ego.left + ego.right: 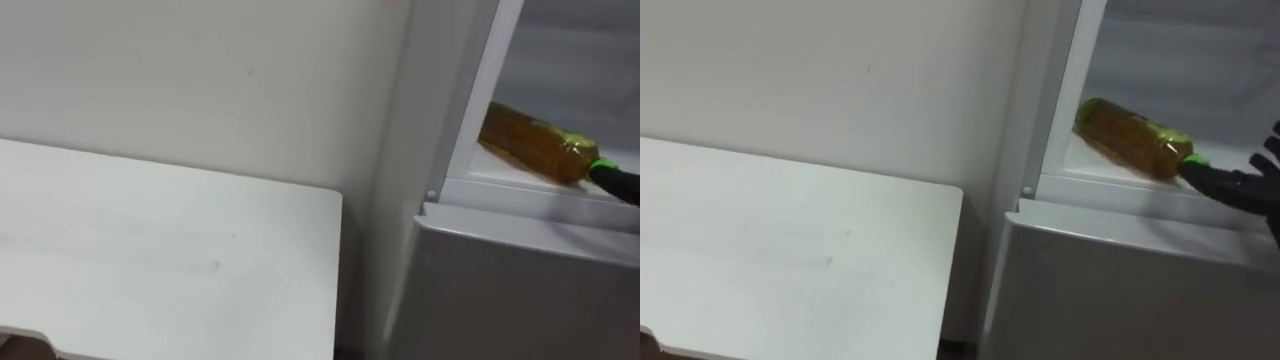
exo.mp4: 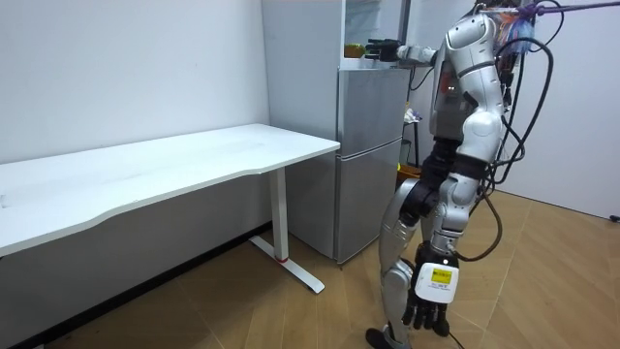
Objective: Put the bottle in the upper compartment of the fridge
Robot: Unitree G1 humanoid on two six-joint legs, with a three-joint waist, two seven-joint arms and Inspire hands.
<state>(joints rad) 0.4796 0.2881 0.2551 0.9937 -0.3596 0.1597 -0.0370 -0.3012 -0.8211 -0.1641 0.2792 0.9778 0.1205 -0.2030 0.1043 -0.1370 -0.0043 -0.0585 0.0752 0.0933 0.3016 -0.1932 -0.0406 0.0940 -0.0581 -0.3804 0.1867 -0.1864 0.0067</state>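
The bottle (image 1: 1130,138) lies sideways on the upper fridge shelf (image 1: 1090,163).

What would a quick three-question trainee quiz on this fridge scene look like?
1. True or false: the bottle stands upright.
2. Pick one. The bottle is: A, held in mid-air; B, resting inside the open upper fridge; C, behind the shut lower door.
3. Short answer: which of the robot's hands is at the bottle's green cap end?

Key
1. False: it lies on its side.
2. B.
3. The right hand; the left hand hangs low beside the robot's leg.
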